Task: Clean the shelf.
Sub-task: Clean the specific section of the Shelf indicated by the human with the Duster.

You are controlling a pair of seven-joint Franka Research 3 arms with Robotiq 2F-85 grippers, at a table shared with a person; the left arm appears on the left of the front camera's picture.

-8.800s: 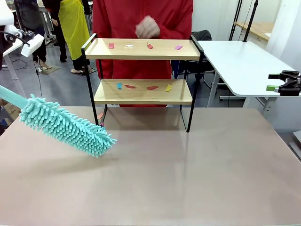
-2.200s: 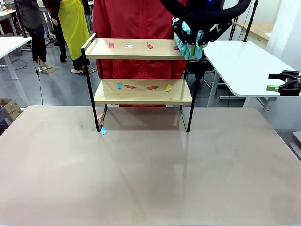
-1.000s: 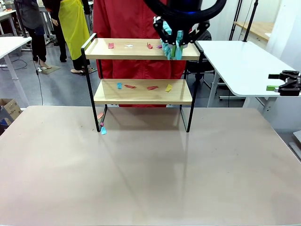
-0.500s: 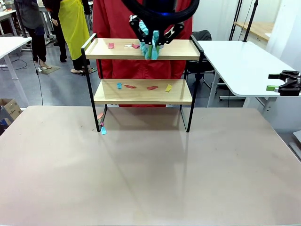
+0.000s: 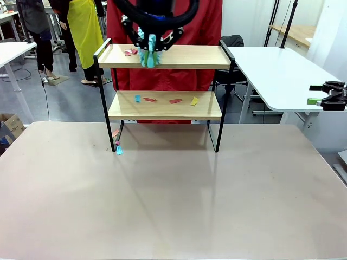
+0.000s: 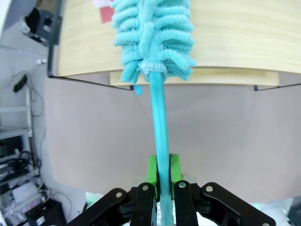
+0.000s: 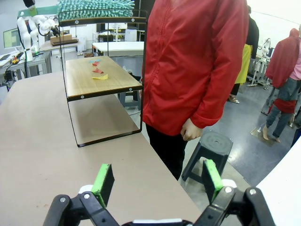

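Beige desk point(image 5: 173, 206) bearing black-framed two-tier wooden shelf point(image 5: 206, 57); left end effector point(image 6: 162, 169) gripping fluffy teal duster point(image 6: 155, 33) atop it; right end effector point(image 7: 157, 181) hanging open.

We see a wide tan table point(image 5: 173, 206) with the shelf point(image 5: 184, 64) standing at its far middle. On the upper board point(image 5: 190, 56) the fluffy head of a teal duster point(image 5: 147, 54) rests left of centre, and red scraps point(image 5: 130, 52) lie just beside it on the left. The lower board point(image 5: 162, 112) carries a row of four pieces: a light-blue scrap point(image 5: 137, 98), a red sliver point(image 5: 149, 99), a red strip point(image 5: 175, 101) and a yellow scrap point(image 5: 194, 101). On the table, just beside the shelf's left near foot, lies a blue bit point(image 5: 119, 150), with a pinkish bit point(image 5: 116, 133) close behind it.
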